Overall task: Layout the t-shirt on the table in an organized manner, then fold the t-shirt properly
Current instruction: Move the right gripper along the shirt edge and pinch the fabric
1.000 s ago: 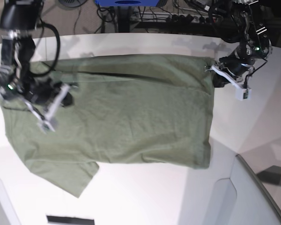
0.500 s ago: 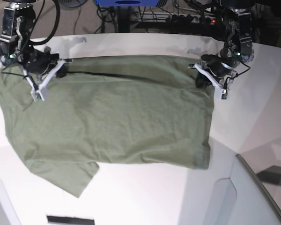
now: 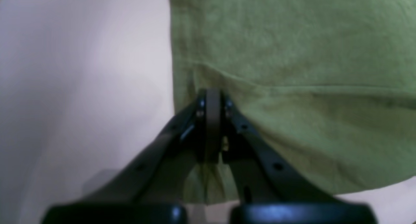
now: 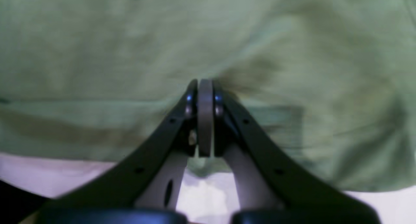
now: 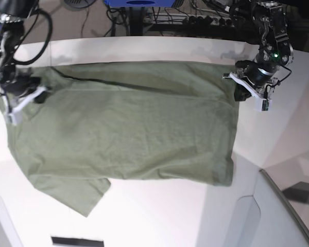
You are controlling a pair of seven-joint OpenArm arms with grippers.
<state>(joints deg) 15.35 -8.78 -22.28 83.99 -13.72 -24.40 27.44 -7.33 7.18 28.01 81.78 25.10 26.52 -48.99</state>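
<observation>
The olive-green t-shirt [image 5: 129, 128] lies spread and mostly flat on the white table [image 5: 159, 221], with one sleeve at the lower left. My left gripper [image 5: 239, 93] is shut on the shirt's upper right corner by the hem. The left wrist view shows its pads [image 3: 213, 100] pinched on the fabric [image 3: 292, 55] beside bare table [image 3: 81, 71]. My right gripper [image 5: 36, 96] is shut on the shirt's upper left part. In the right wrist view its pads [image 4: 204, 97] are closed on the cloth [image 4: 130, 38], blurred.
A grey angled panel [image 5: 278, 216] rises at the lower right. Cables and a blue object [image 5: 139, 3] lie beyond the table's far edge. A black strip [image 5: 77, 241] sits at the bottom edge. The table's curved edge runs along the back.
The left gripper has moved outward to the right and the right gripper outward to the left and down. The shirt's upper edge is drawn out wider between them.
</observation>
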